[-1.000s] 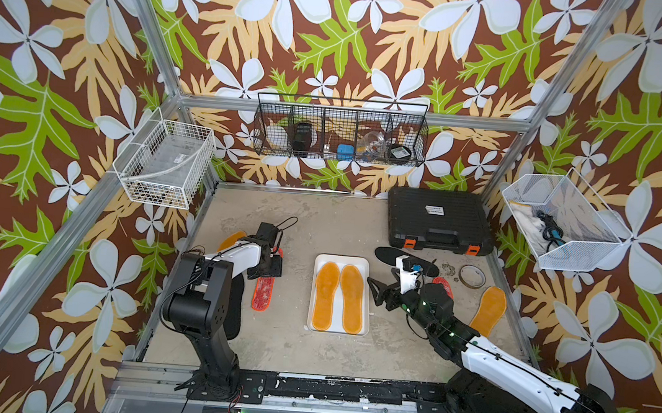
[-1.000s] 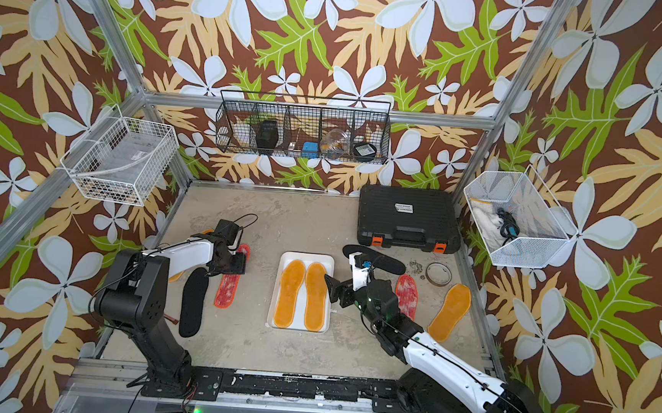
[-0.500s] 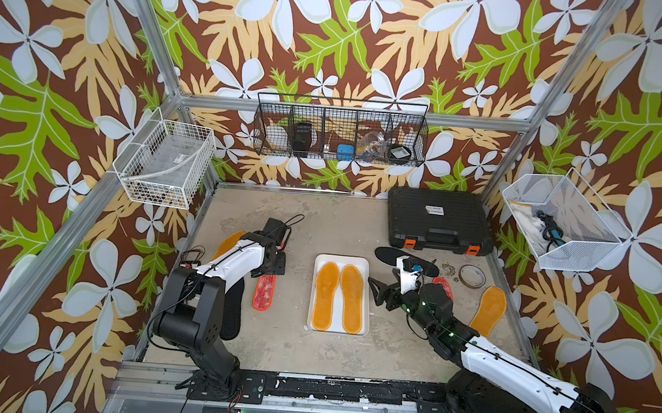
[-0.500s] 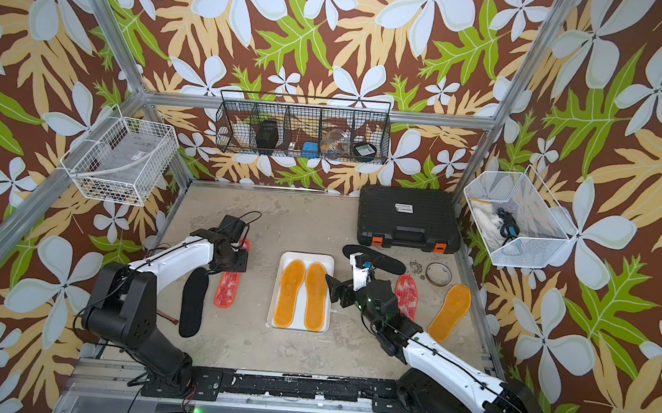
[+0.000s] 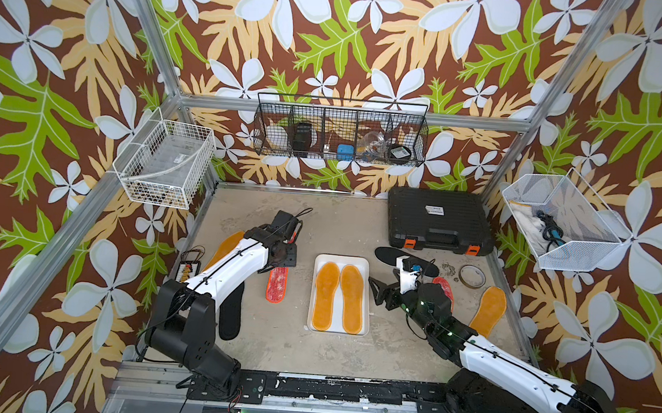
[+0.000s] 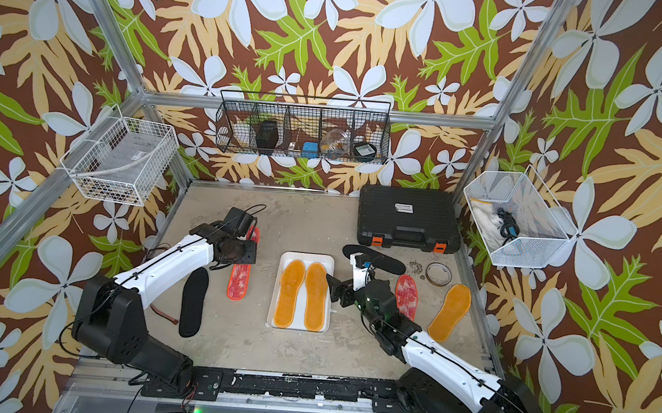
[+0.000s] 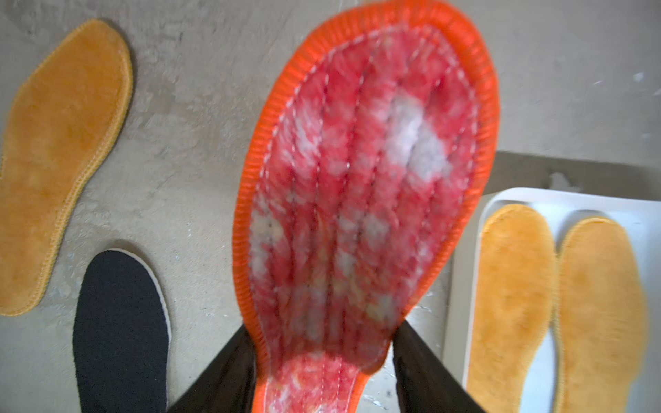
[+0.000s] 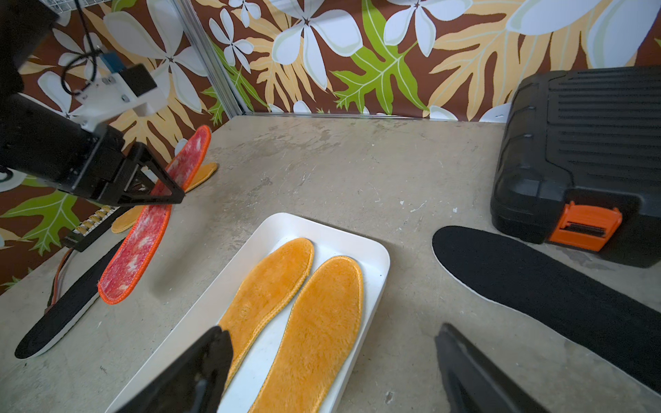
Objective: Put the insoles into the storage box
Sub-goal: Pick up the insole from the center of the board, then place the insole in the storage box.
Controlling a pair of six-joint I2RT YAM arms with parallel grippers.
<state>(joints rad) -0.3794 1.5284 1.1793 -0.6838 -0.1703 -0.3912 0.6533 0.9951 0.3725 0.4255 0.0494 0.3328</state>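
- In both top views, the left gripper clamps a red-white patterned insole with an orange rim across its width. It is just left of the shallow white rectangular plastic storage box at mid-table.
- Two fuzzy orange-yellow insoles lie side by side inside the storage box. The right gripper hangs spread wide, holding nothing, just beside the box's right edge.
- A black insole and a third orange-yellow insole lie by the left arm. A second black insole, a second red-white insole and a fourth orange-yellow insole lie by the right arm, in front of a black plastic case with orange latches.
- Left wrist view: dark fingers pinch the blurred red-white patterned insole at its narrow part, and its broad end reaches out over the table. The storage box sits just beside it.
- Right wrist view: the held insole is tilted and casts a shadow on the table. The right gripper's fingers stand far apart, one over the storage box and one over the table.
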